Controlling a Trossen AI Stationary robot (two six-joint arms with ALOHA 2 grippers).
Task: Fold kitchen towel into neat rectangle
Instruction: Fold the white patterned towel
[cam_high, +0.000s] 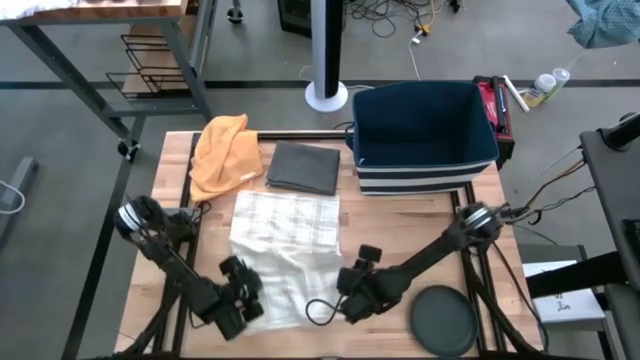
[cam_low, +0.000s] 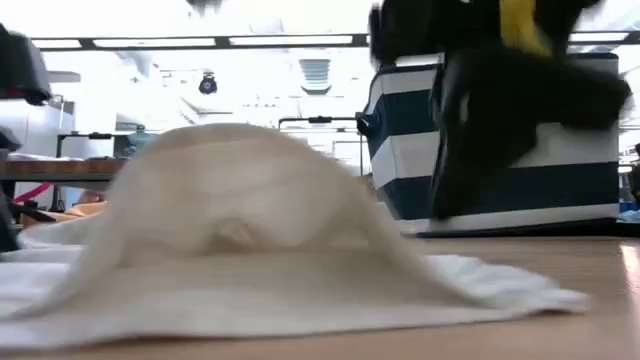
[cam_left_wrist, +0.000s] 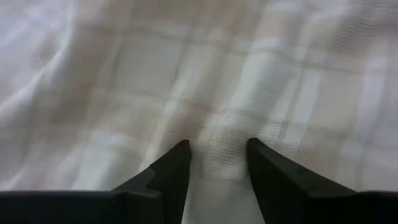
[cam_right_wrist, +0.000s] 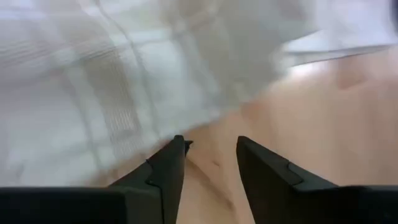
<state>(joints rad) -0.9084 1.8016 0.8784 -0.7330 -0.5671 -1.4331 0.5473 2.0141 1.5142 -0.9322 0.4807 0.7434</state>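
Landmark: striped bin (cam_high: 424, 135), navy w/ white bands, at far edge of wooden table (cam_high: 400, 225).
Towel (cam_high: 283, 245): white w/ faint check pattern, spread on table toward near-left of bin; far half lies flat, near half rumpled. In low view, towel (cam_low: 240, 220) humps up in a mound w/ flat skirt around it on tabletop.
Left gripper (cam_high: 243, 297): at towel's near-left corner, well apart from bin, low over cloth. In left wrist view, gripper (cam_left_wrist: 219, 163) has fingers (cam_left_wrist: 171, 168) parted partway, w/ a ridge of towel (cam_left_wrist: 205, 81) running between them; cannot tell if cloth is pinched or merely lying in gap.
Right gripper (cam_high: 352, 296): at towel's near-right edge, near side of bin. In right wrist view, gripper (cam_right_wrist: 210, 163) has fingers (cam_right_wrist: 168, 167) parted partway, bare wood showing in gap, towel edge (cam_right_wrist: 124, 81) just beyond tips; nothing held.
Orange cloth (cam_high: 224, 152): bunched at far-left of table, left of bin, apart from towel.
Dark folded cloth (cam_high: 303, 166): flat, between orange cloth and bin, just beyond towel's far edge.
Round dark disc (cam_high: 443, 320): on table near edge, near side of bin, right of right gripper.
Low view, bin (cam_low: 500, 150): behind right arm, partly hidden.
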